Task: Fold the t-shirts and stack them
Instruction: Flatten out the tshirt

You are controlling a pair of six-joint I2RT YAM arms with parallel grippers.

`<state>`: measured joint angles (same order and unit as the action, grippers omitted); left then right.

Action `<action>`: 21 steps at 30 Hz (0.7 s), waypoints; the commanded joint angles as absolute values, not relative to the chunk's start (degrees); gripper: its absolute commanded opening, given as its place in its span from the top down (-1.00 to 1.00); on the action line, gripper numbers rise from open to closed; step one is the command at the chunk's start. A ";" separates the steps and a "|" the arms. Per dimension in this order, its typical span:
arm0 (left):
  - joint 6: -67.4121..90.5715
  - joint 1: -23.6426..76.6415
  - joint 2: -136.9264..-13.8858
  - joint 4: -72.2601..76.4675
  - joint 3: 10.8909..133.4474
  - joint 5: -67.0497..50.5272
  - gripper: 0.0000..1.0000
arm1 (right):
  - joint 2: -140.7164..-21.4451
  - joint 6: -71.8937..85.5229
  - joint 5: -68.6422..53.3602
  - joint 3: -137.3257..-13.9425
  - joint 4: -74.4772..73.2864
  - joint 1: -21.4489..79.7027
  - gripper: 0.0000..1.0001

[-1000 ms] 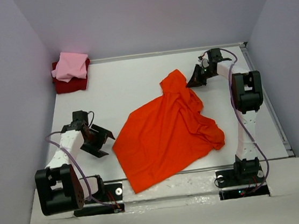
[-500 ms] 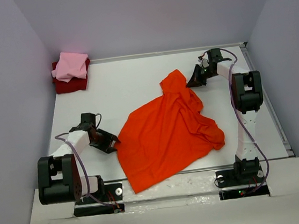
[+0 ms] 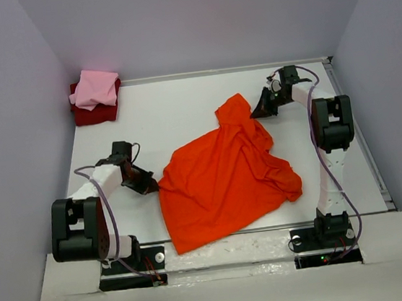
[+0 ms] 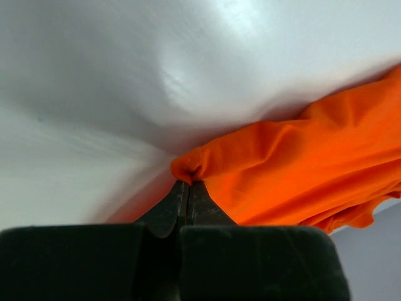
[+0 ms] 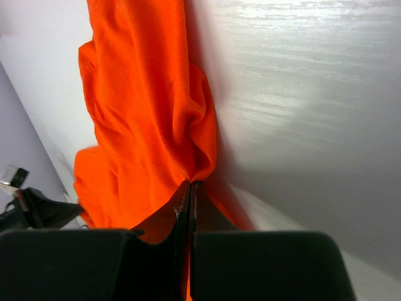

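Top external view: both grippers pinch the orange t-shirt (image 3: 223,184) on the white table (image 3: 175,117).
The left gripper (image 3: 153,187), jaws fully closed, holds the shirt's edge at centre left of the frame; the right gripper (image 3: 258,113), also closed tight, holds its upper corner at upper right. The shirt lies crumpled in the middle. The pink t-shirt (image 3: 96,87) rests folded on the dark red t-shirt (image 3: 95,113) in the upper left corner.
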<state>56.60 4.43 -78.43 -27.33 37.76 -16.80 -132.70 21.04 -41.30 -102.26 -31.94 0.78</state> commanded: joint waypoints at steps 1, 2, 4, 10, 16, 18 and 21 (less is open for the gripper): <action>51.69 4.57 -80.32 -33.30 48.23 -9.68 1.00 | -126.84 22.06 -39.73 -99.85 -32.51 0.70 1.00; 50.37 4.57 -81.12 -33.83 50.17 -9.06 1.00 | -125.78 22.15 -39.12 -98.80 -32.52 0.70 1.00; 49.31 4.57 -82.70 -35.06 55.44 -7.21 1.00 | -123.15 22.15 -37.54 -96.69 -32.43 0.70 1.00; 45.97 4.48 -89.81 -36.56 66.53 -4.57 1.00 | -111.90 21.62 -26.73 -91.59 -34.98 0.70 1.00; 45.26 4.57 -91.93 -35.16 66.45 -6.94 1.00 | -108.28 21.71 -23.02 -89.74 -35.77 -1.58 1.00; 45.26 4.57 -91.32 -34.11 64.70 -7.73 1.00 | -108.19 21.71 -23.12 -89.30 -35.77 -2.10 1.00; 45.00 4.57 -90.35 -33.49 63.02 -8.00 1.00 | -108.54 21.71 -24.61 -89.30 -35.77 -2.11 1.00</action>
